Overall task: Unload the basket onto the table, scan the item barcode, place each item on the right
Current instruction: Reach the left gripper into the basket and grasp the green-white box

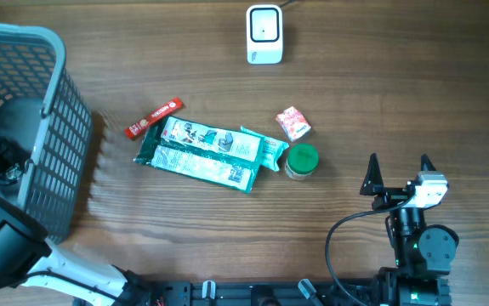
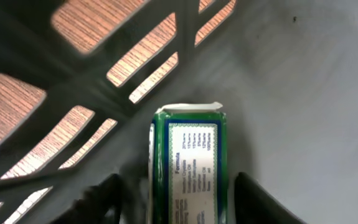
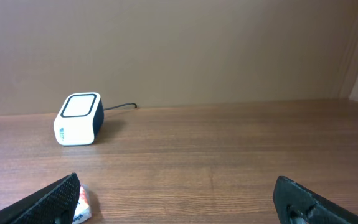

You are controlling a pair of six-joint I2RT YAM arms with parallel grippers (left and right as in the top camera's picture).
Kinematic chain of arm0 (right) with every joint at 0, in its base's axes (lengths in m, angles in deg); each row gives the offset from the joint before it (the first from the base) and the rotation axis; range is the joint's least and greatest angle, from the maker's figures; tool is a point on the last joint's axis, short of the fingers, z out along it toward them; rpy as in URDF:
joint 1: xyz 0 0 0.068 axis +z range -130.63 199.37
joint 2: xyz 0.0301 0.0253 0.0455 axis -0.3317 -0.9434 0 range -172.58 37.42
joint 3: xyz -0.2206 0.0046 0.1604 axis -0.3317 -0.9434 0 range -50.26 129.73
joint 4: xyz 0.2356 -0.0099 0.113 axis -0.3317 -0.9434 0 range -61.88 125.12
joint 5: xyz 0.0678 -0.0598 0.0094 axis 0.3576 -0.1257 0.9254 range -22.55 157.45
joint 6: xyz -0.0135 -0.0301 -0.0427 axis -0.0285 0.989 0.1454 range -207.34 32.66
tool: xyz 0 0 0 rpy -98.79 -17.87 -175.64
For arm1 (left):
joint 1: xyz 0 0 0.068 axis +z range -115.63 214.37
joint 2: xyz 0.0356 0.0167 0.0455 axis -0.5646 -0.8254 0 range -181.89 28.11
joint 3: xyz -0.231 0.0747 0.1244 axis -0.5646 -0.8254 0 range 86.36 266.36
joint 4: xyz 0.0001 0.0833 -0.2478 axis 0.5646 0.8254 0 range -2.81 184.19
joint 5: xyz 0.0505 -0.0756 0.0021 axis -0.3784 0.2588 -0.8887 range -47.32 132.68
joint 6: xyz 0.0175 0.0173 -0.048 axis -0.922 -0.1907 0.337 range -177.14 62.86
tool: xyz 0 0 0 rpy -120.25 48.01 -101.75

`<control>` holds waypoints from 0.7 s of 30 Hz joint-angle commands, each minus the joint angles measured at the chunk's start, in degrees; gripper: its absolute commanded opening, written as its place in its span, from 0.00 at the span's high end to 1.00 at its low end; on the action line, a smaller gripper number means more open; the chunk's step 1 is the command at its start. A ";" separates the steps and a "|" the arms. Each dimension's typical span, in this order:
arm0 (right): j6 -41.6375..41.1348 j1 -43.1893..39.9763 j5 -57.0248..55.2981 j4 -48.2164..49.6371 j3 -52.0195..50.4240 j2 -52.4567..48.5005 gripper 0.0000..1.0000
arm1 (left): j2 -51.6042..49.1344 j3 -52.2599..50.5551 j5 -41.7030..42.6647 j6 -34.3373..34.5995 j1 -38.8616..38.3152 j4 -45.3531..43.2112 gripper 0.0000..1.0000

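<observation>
Presently: your left tool (image 2: 175,186), jaws apart astride the green box (image 2: 191,149), no clamp seen | box lies inside basket (image 2: 135,74); scanner (image 1: 264,34) well apart on table (image 1: 414,85) | risk: an off-centre closure drops the box, or your lift snags the basket wall.

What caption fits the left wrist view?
Left gripper in the grey basket, jaws open astride a green labelled box.

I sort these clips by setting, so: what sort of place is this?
Probably a mock shop checkout set up on a wooden table: it has a white barcode scanner, a grey plastic basket and teal packets of goods.
</observation>
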 commanded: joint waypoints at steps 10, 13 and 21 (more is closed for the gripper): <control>-0.35 0.09 0.72 0.15 -0.07 0.26 0.00 | -1.03 -0.02 0.76 5.27 -0.20 0.61 0.87; -0.33 0.09 0.70 0.15 -0.07 0.26 0.00 | 1.92 -0.02 0.72 5.70 -1.16 0.59 0.85; -0.33 0.09 0.72 0.13 -0.07 0.26 0.00 | 17.11 -0.02 3.89 12.70 -4.61 -0.63 0.84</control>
